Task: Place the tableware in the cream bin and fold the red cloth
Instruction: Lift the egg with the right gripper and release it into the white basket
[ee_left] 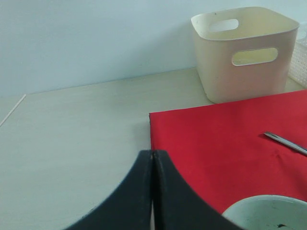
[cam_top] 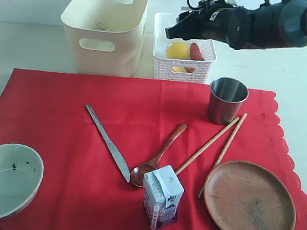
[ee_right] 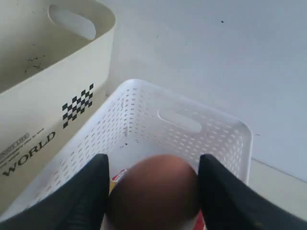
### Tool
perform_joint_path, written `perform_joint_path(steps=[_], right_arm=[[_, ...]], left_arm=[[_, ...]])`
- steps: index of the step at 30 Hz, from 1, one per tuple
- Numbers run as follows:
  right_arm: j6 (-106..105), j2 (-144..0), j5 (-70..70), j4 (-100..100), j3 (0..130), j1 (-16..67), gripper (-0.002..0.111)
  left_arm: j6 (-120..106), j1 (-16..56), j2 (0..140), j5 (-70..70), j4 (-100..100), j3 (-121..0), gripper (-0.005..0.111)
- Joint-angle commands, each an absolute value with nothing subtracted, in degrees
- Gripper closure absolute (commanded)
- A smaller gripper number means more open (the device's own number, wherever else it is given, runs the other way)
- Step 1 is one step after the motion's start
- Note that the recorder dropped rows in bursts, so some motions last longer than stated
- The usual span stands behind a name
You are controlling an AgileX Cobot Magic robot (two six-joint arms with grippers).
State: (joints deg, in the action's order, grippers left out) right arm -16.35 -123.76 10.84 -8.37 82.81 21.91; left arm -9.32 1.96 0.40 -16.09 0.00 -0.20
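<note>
Currently the cloth (cam_top: 60, 116) bears one knife (cam_top: 108, 142), one spoon (cam_top: 157, 158) (dark), two chopsticks (cam_top: 208, 145).

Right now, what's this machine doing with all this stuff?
The right tool holds a brown egg over the white basket, which has a lemon in it. The left tool sits shut near the red cloth. The bowl, cup, knife, spoon, chopsticks and plate lie on the unfolded cloth; the cream bin shows none of them inside.

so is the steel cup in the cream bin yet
No, the steel cup stands on the red cloth, outside the cream bin.
</note>
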Motion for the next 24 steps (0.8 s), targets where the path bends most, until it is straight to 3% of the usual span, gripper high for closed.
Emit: perform_joint_path(steps=[1,4,11,19,24], right_arm=[[-16.40,-127.51,13.88,-10.29,85.33,21.55,0.108],[-16.40,-128.85,16.33,-10.53,85.61,21.55,0.102],[-16.40,-130.05,20.19,-10.53,85.61,21.55,0.062],[-16.40,-130.05,20.44,-10.53,85.61,21.55,0.026],[-16.40,-130.05,20.63,-10.53,85.61,21.55,0.013]], left_arm=[[-8.99,1.86,0.00,-15.75,0.00,0.00,0.107],[-8.99,1.86,0.00,-15.75,0.00,0.00,0.107],[-8.99,1.86,0.00,-15.75,0.00,0.00,0.107],[-8.99,1.86,0.00,-15.75,0.00,0.00,0.107],[-8.99,1.86,0.00,-15.75,0.00,0.00,0.107]])
